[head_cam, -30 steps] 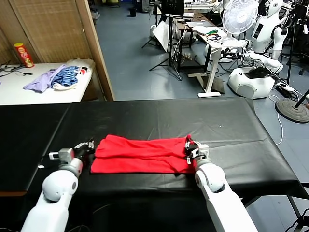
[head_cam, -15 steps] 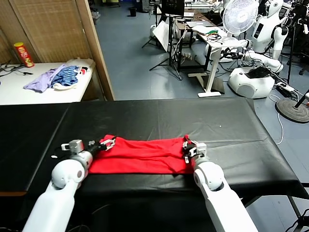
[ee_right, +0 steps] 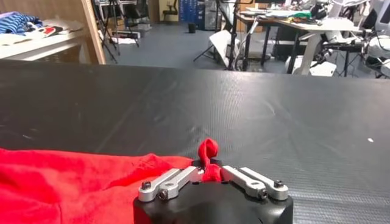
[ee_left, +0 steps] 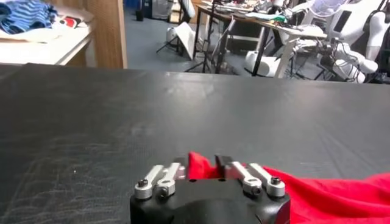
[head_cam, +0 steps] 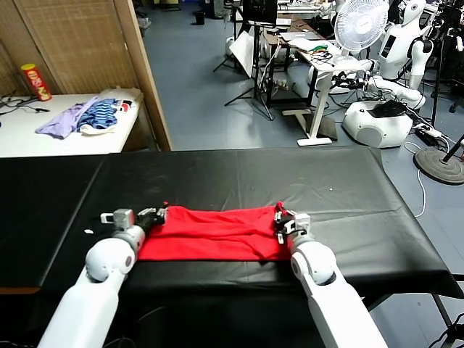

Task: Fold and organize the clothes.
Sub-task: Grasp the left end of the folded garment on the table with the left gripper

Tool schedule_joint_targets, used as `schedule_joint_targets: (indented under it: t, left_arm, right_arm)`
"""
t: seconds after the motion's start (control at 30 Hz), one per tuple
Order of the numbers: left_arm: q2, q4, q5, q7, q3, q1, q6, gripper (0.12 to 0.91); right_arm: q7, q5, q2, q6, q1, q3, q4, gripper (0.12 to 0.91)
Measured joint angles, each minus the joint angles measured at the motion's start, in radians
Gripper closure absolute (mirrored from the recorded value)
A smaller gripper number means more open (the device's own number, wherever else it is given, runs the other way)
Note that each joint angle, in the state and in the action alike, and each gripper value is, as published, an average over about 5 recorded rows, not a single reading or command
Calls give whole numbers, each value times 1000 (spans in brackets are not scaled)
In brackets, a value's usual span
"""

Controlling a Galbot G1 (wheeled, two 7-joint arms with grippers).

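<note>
Fabric at the left end of the red T-shirt (head_cam: 210,232) is about to be pinched by the left gripper (head_cam: 159,214), closing on a corner. The shirt is being kept stretched flat along the black table (head_cam: 239,177), near its front edge. Over right, the other end is being gripped by the closed right gripper (head_cam: 280,217), a red tuft poking up between its fingers (ee_right: 241,176).

Item count: one red T-shirt (head_cam: 214,232), two grippers (left gripper (head_cam: 156,214), right gripper (head_cam: 281,221)), one black table (head_cam: 239,177), one snack canister (head_cam: 35,82), one fan (head_cam: 360,24)
</note>
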Motion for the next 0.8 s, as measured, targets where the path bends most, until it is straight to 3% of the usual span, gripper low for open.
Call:
schedule_joint_targets:
  t: [0.33, 0.57, 0.63, 0.7, 0.8]
  left_arm:
    - [-18, -18, 186, -42, -33, 45, -70, 905]
    - [-17, -3, 231, -47, -58, 67, -62, 905]
    - [-19, -11, 216, -45, -61, 74, -59, 897]
    - [-22, -23, 196, -44, -65, 81, -56, 849]
    - [-22, -46, 165, -44, -75, 89, -50, 700]
  right_arm:
    - [21, -28, -1, 29, -4, 5, -13, 884]
    - [-23, -23, -8, 35, -6, 5, -12, 882]
    - [-40, -14, -14, 34, -12, 8, -3, 860]
    - [-53, -6, -21, 32, -20, 12, 9, 788]
    - [-62, -1, -32, 28, -34, 24, 34, 628]
